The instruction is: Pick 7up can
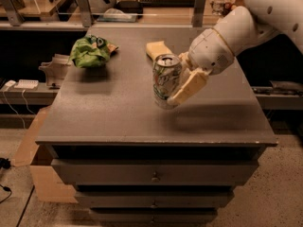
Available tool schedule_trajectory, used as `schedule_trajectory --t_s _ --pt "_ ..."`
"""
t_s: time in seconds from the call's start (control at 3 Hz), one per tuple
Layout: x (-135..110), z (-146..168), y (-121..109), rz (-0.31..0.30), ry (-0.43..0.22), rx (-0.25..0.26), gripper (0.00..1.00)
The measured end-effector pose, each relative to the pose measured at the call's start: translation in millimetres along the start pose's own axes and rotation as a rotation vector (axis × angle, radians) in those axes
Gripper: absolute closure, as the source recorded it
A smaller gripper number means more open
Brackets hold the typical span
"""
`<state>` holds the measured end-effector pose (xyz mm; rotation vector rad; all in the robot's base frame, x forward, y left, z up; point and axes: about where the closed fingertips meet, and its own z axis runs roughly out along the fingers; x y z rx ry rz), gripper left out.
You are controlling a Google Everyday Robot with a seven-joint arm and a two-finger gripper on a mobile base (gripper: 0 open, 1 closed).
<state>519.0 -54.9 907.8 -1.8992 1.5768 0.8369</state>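
The 7up can (165, 79) is a whitish-silver can with green marks and a silver top with a pull-tab. It stands upright in my gripper (171, 94), just above the middle of the grey table (113, 117), with its shadow below and to the right. My gripper reaches in from the right on the white arm (222, 41) and is shut on the can. One cream finger (189, 86) lies across the can's right side; the other is hidden behind the can.
A green wrinkly snack bag (90, 51) lies at the table's back left. A pale yellow sponge (157, 48) lies just behind the can. Drawers sit under the tabletop. A cardboard box (28, 145) stands on the floor at left. Shelves run behind the table.
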Motion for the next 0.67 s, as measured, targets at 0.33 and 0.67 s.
schedule_trajectory --t_s 0.33,0.67 --pt "-12.7 -14.1 -6.0 -0.027 -0.002 0.038 1.00" --pt "-17.0 -19.6 -9.1 -0.034 0.000 0.052 1.00"
